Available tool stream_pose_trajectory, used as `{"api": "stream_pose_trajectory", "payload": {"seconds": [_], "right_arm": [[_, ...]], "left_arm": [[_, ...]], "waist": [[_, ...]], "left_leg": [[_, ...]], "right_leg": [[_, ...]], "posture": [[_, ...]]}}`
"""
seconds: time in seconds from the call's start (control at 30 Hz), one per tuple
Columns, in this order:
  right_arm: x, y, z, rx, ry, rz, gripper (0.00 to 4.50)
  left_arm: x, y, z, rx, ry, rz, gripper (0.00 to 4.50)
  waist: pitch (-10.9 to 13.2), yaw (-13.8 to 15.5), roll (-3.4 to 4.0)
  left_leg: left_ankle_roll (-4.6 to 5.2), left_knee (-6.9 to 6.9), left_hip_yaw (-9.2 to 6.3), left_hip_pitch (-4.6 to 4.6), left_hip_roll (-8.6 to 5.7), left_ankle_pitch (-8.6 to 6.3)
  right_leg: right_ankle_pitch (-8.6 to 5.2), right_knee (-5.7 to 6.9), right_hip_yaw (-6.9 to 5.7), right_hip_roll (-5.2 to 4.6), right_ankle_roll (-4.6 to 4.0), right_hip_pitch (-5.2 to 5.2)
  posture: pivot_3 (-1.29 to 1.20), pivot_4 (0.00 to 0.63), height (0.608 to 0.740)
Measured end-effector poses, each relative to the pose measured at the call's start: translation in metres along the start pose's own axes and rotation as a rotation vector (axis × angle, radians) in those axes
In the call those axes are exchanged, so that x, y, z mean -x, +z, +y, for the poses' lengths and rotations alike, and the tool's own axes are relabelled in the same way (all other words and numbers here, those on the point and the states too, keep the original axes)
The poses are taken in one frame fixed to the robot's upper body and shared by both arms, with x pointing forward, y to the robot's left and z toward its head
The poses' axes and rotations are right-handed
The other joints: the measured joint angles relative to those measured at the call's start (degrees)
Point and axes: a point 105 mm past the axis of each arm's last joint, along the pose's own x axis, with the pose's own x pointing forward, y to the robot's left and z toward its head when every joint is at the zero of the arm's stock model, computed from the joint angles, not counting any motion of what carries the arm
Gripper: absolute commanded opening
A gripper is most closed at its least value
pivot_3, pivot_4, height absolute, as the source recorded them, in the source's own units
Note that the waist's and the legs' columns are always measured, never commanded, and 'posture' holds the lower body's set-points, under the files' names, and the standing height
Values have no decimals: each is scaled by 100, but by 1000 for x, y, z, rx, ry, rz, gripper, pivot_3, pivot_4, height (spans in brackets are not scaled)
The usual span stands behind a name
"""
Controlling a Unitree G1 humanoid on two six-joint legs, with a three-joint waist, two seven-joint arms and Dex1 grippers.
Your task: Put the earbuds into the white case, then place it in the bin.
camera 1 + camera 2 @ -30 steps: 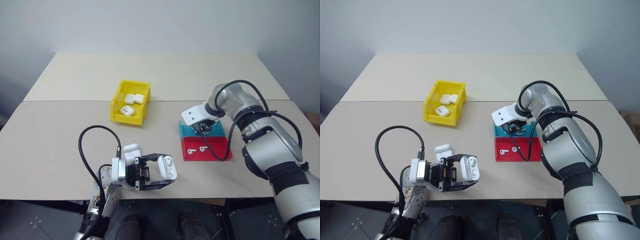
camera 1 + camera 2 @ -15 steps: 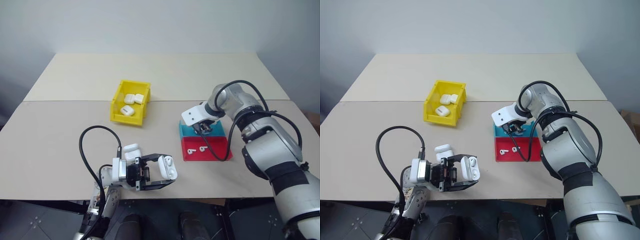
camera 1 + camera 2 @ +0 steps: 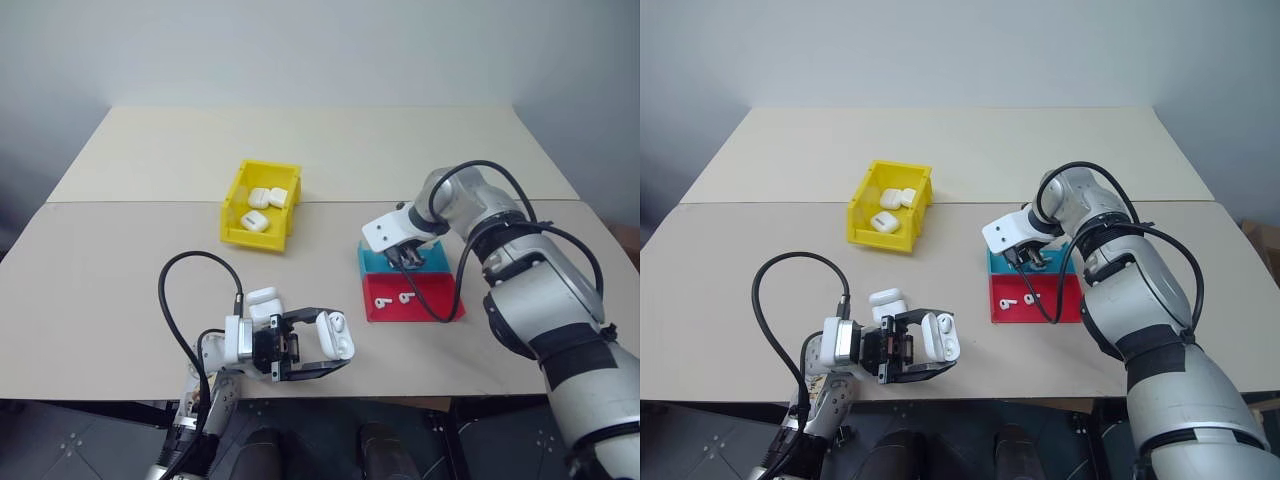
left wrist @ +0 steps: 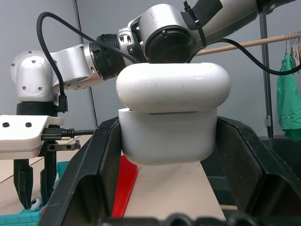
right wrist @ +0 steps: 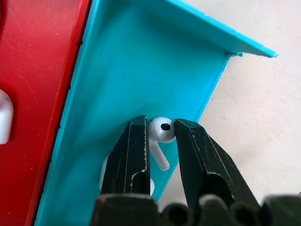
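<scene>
Over the blue tray [image 3: 385, 262] toward the counter's right edge, the right gripper [image 5: 162, 141] pinches an earbud [image 5: 161, 132]; the pick-up step is in hand. Next it must lift and carry it to the open case [image 3: 333, 333] clamped in the left gripper [image 3: 315, 345] at the near edge, well short of the bin [image 3: 238, 195].

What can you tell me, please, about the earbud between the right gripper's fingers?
The earbud is tiny, glossy white plastic: a rounded head with a small dark opening and a short stem slanting away from it. It sits in the blue tray, close to the corner by its side wall. The right gripper has its two black fingers pressed against either side of the head, so it looks pinched. Whether it has left the tray floor cannot be told.
</scene>
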Motion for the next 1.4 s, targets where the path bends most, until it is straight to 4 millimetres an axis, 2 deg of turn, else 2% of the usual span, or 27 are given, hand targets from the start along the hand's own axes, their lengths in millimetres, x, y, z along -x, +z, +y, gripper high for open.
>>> {"api": "stream_pose_trajectory", "payload": {"seconds": [0.1,0.27,0.33,0.37,0.47,0.57,0.67,0.77,0.87,0.93,1.2,1.27,1.4], "right_arm": [[10,5,-7,-46,-45,-69,708],[65,14,-30,-214,-210,-315,708],[93,16,-31,-309,-271,-453,708],[100,16,-30,-334,-286,-490,708],[121,12,-12,-530,-323,-677,708],[142,19,9,-762,-314,-913,708],[178,30,23,-867,-356,-1093,708],[199,37,44,-940,-407,-1251,708],[203,47,61,-1019,-419,-1356,708],[204,57,72,-997,-470,-1429,708],[172,95,122,-934,-490,-1571,708],[163,101,131,-937,-447,-1566,708],[158,108,138,-916,-416,-1572,708]], "left_arm": [[0,0,1,2,4,-3,2761],[-3,2,3,-5,-7,-13,2761],[-6,5,7,-12,-17,-23,2761],[-6,6,7,-10,-16,-26,2761],[-9,7,10,-11,-35,-33,2761],[-12,9,16,-13,-49,-41,2761],[-15,13,20,-15,-57,-70,2761],[-18,14,26,-4,-71,-83,2761],[-24,13,32,0,-94,-100,2761],[-30,12,35,14,-104,-121,2761],[-47,17,52,44,-130,-179,2761],[-45,14,53,56,-137,-176,2761],[-44,11,53,69,-159,-172,2761]], "waist": [[0,3,0],[1,31,2],[1,67,2],[1,90,2],[1,175,2],[1,191,5],[-1,174,7],[-3,184,5],[-7,157,13],[-11,170,14],[-14,174,15],[-15,158,17],[-15,113,16]], "left_leg": [[0,0,0,-1,0,0],[0,0,-1,-3,0,0],[0,1,-4,-5,0,0],[1,2,-4,-4,0,0],[1,6,-6,-9,0,0],[1,11,-9,-14,-1,0],[2,11,-13,-11,-1,-1],[2,14,-17,-8,-1,-1],[2,24,-14,-9,-1,-1],[2,19,-22,-8,0,-1],[3,20,-27,-13,0,-1],[3,21,-25,-14,-1,-1],[3,22,-26,-6,-1,-1]], "right_leg": [[0,0,0,0,0,0],[0,0,0,0,0,0],[0,0,-2,0,0,3],[0,-1,-2,0,0,4],[0,-1,-3,0,0,2],[0,0,-3,0,0,1],[0,-4,-4,1,1,2],[-1,-8,-6,5,1,7],[-1,-4,-1,5,1,6],[-1,-4,-4,10,2,8],[-3,-6,-7,10,4,10],[-3,-7,-5,9,5,10],[-4,-6,-4,12,4,12]], "posture": [[0,150,740],[0,150,740],[0,150,740],[0,150,740],[0,150,740],[0,150,740],[0,150,740],[0,150,740],[0,150,740],[0,150,740],[0,150,740],[0,150,740],[0,150,740]]}}
